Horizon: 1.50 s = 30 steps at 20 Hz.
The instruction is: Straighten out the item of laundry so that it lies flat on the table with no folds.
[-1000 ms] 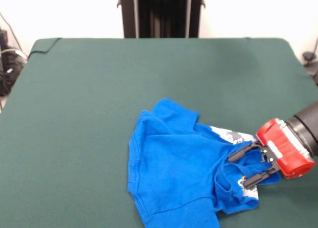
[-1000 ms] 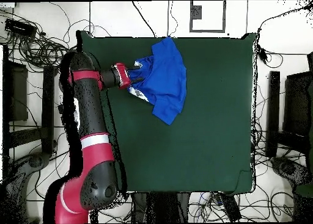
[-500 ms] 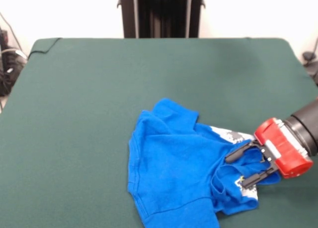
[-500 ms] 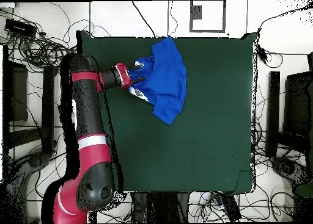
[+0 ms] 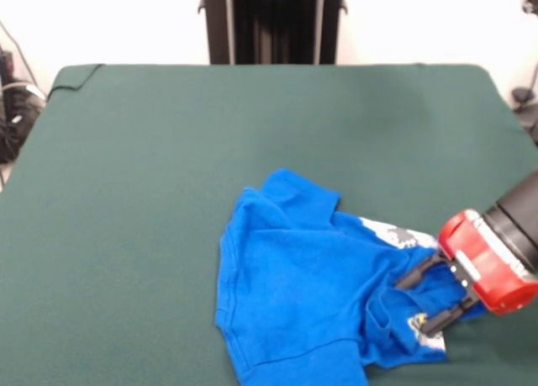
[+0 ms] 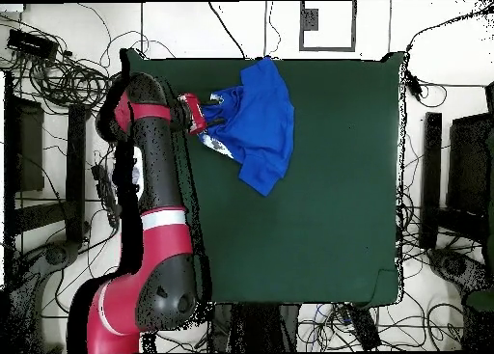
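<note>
The bright blue T-shirt (image 5: 294, 277) lies crumpled near the table's front right edge in the front view, mostly plain blue side up. A strip of white-grey print (image 5: 391, 232) shows at its right. My gripper (image 5: 416, 300), with its red head, reaches in from the right. Its two dark fingers (image 5: 418, 277) hold a bunched fold of the shirt's right side just above the dark green table (image 5: 210, 134). In the overhead view the shirt (image 6: 262, 119) sits at the table's (image 6: 318, 225) top left, with the gripper (image 6: 205, 122) at its left edge.
The red and black arm (image 6: 154, 186) runs along the table's left edge in the overhead view. Cables and stands lie on the floor around the table. A black post (image 5: 273, 20) stands behind the far edge.
The gripper has moved right and slightly toward the front edge. The shirt's right side has been drawn along with it, showing more of the print. The shirt's left edge has stayed put.
</note>
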### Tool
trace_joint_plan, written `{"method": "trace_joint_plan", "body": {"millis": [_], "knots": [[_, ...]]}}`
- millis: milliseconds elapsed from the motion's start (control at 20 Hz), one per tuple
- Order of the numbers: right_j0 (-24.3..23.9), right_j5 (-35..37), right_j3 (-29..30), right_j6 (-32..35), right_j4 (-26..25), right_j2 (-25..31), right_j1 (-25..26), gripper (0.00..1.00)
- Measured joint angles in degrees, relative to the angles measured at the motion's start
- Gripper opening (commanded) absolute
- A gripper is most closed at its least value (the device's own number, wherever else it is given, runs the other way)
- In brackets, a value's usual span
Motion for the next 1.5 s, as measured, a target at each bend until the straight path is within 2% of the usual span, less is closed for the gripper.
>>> {"method": "trace_joint_plan", "body": {"millis": [150, 450, 650, 900, 1000, 1250, 1500], "knots": [[-1.16, -4.27, 1.41, -1.05, 1.35, 2.02, -1.62, 1.00], [-1.66, -7.87, 2.03, -6.12, 1.85, 4.17, -2.71, 1.00], [-0.25, -11.10, 1.99, -6.53, -2.55, 2.98, -2.06, 1.00], [3.17, -17.32, 2.26, -6.54, -12.68, 0.74, 0.03, 1.00], [3.47, -18.41, 2.98, -6.54, -13.60, 0.77, -0.14, 1.00], [3.05, -21.80, 6.36, -6.55, -11.98, 2.33, -2.47, 1.00], [-0.40, -24.01, 10.22, -7.71, -5.03, 8.61, -7.18, 1.00]]}}
